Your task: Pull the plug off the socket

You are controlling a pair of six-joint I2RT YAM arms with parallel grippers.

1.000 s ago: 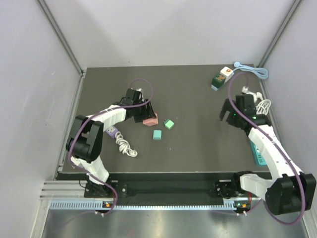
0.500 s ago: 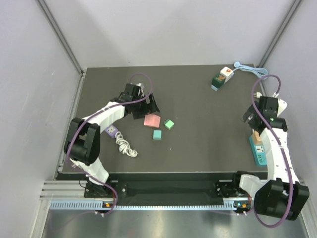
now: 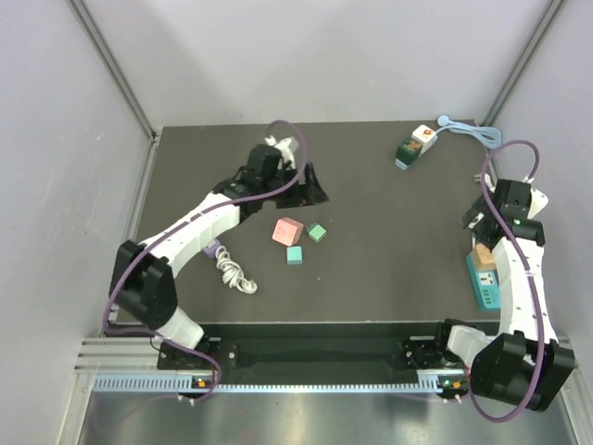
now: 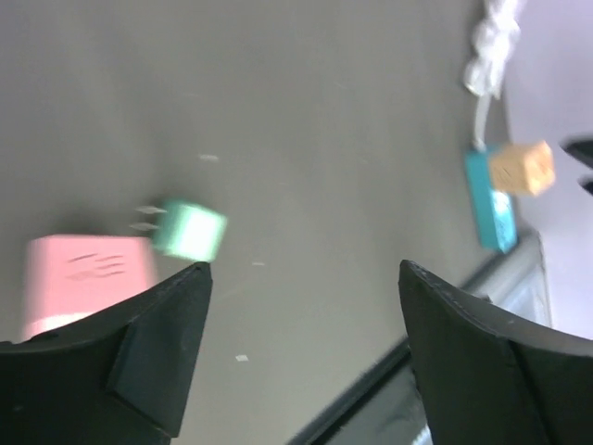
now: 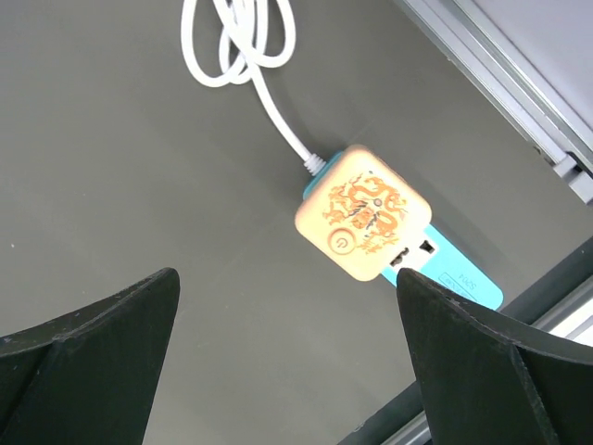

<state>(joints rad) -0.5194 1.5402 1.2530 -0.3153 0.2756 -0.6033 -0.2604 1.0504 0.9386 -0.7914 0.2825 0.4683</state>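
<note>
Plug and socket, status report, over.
Left end effector open, empty. Right end effector open, above orange plug. Plug seated in teal socket strip. Nothing blocking it.

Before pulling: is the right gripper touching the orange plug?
Apart. In the right wrist view, only a bit of the teal strip separates the right gripper from the orange plug.

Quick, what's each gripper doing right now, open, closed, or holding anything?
Left gripper: open, holding nothing.
Right gripper: open, empty, with the plug in view beyond it.
</note>
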